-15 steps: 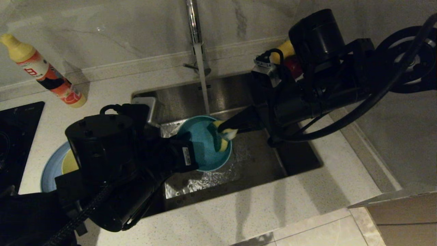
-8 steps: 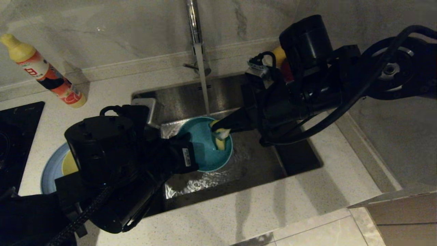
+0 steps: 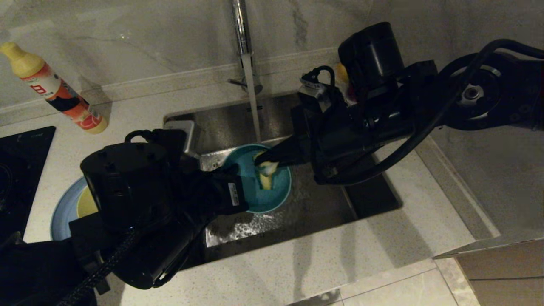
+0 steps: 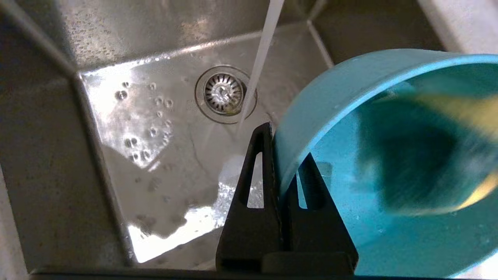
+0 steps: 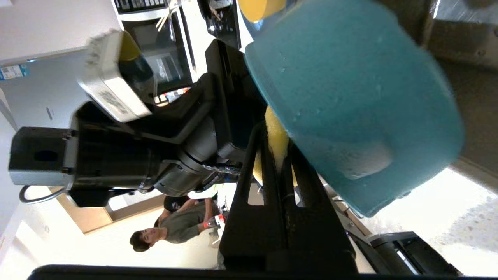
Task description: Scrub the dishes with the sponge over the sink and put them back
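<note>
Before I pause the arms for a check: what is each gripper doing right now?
Left gripper: closed on the rim of the teal bowl, over the sink.
Right gripper: closed on the sponge, inside the bowl.

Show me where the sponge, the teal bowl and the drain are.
sponge [image 3: 265, 180], head view, its yellow lower end.
teal bowl [image 4: 334, 89], left wrist view, its outer wall.
drain [image 4: 223, 91], left wrist view, strainer centre.

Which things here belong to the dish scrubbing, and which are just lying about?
In the job:
- teal bowl, clamped by the left hand
- sponge, pinched in the right hand
- sink, tap running
- blue plate and yellow bowl, waiting

Lying about:
- orange bottle
- black hob
</note>
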